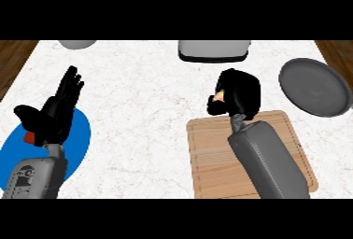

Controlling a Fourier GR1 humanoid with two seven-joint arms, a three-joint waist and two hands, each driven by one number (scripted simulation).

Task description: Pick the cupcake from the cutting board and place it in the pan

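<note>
My right hand [238, 95] hangs above the far edge of the wooden cutting board [214, 158], its fingers curled round the cupcake [218, 96]. Only a small orange and cream sliver of the cupcake shows at the hand's left side. The dark grey pan [316, 87] lies flat on the counter to the right of this hand, a short gap away. My left hand [59, 109] rests open at the left, fingers pointing up, over a blue plate [76, 140].
A grey appliance [213, 50] stands at the counter's far edge in the middle. A pale bowl [77, 44] is partly cut off at the far left. A small red thing [30, 138] peeks out beside the left wrist.
</note>
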